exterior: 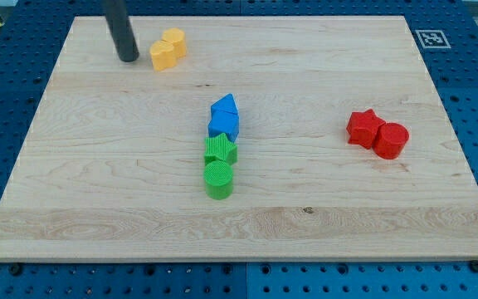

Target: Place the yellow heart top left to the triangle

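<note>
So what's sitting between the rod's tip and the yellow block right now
Nothing. In the camera view, only a narrow strip of bare board separates my tip from the yellow block just to its right.

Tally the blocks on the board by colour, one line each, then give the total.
Yellow: 2, touching, near the view's top left, just right of my tip
Blue: 2
Green: 2
Red: 2
Total: 8 blocks

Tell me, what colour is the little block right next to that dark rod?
Yellow, seen in the camera view, just right of my tip.
</note>
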Action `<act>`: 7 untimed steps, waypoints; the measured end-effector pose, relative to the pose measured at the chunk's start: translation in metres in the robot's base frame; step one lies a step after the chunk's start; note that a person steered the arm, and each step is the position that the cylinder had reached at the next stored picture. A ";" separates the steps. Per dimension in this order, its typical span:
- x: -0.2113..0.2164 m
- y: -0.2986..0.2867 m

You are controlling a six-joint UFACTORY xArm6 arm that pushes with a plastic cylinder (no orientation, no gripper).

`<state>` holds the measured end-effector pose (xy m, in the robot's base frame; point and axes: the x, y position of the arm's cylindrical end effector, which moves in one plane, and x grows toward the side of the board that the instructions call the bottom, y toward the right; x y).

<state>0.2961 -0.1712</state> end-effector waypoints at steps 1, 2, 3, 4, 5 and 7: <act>0.000 0.027; 0.000 0.055; 0.000 0.078; 0.000 0.112; 0.000 0.155; -0.005 0.213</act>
<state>0.2908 0.0413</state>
